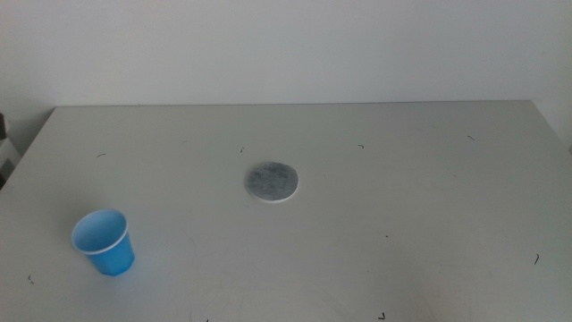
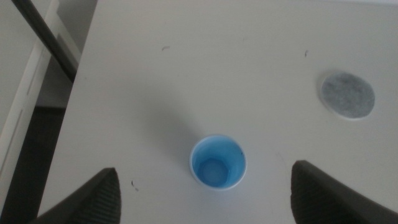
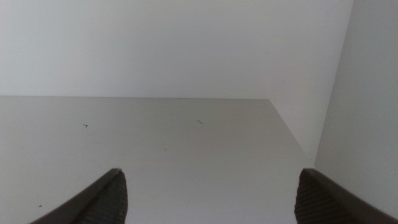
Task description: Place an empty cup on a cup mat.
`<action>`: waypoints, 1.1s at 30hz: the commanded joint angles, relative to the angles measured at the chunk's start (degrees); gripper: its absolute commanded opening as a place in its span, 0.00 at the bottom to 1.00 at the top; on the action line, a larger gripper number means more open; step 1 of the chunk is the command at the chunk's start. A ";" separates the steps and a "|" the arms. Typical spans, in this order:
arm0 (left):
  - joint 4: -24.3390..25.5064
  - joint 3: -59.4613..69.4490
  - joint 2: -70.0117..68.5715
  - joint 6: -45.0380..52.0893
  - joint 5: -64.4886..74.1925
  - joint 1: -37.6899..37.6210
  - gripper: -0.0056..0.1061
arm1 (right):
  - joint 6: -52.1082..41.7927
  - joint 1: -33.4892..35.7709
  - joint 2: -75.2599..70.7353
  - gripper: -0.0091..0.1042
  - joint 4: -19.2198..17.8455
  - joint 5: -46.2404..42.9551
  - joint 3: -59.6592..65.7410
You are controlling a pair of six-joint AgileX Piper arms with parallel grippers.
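Note:
The blue cup (image 1: 105,241) stands upright and empty at the table's near left. The round grey cup mat (image 1: 271,182) lies flat near the table's middle, apart from the cup. No arm shows in the middle view. In the left wrist view my left gripper (image 2: 211,196) hangs open above the cup (image 2: 217,162), which sits between its wide-spread jaws, with the mat (image 2: 346,94) off to one side. My right gripper (image 3: 211,199) is open and empty over bare table, away from both things.
The table's left edge (image 2: 68,118) runs close to the cup, with a dark gap and a white frame beyond it. A white wall stands behind the table (image 1: 402,179) and beside its right end (image 3: 360,93).

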 commanded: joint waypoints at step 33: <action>1.18 -5.55 35.40 8.86 2.92 0.12 0.99 | -0.49 -0.04 -1.10 0.91 -0.52 -4.46 -0.66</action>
